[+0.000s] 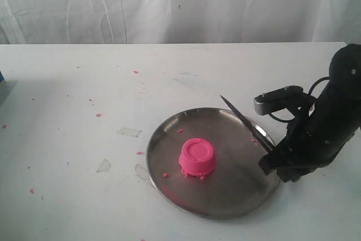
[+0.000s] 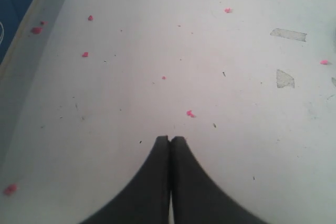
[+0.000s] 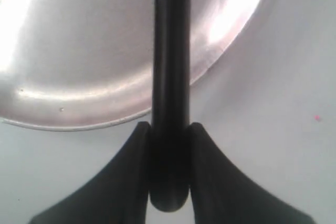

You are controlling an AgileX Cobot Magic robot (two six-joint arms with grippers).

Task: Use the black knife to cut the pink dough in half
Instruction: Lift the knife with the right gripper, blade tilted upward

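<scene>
One lump of pink dough [image 1: 197, 157] sits in the middle of one round steel plate [image 1: 225, 201], and it is whole, in one piece, with a flat round top. A few tiny pink crumbs [image 1: 164, 174] lie on the plate beside it. One black knife [image 1: 246, 121] is held up over the plate's right edge, tilted, with its pointed tip up and away from the dough, not touching it. The right pincer [image 1: 269, 155] is clenched around the knife's black handle [image 3: 169, 129], one finger on each side of it, just past the plate's rim. The plate rests on a white surface [image 1: 73, 83] dotted with many small pink crumbs and three bits of clear tape [image 1: 130, 132]. The left pincer [image 2: 169, 141] hangs over a bare part of the surface, well apart from the plate, pressed tight together and holding nothing.
</scene>
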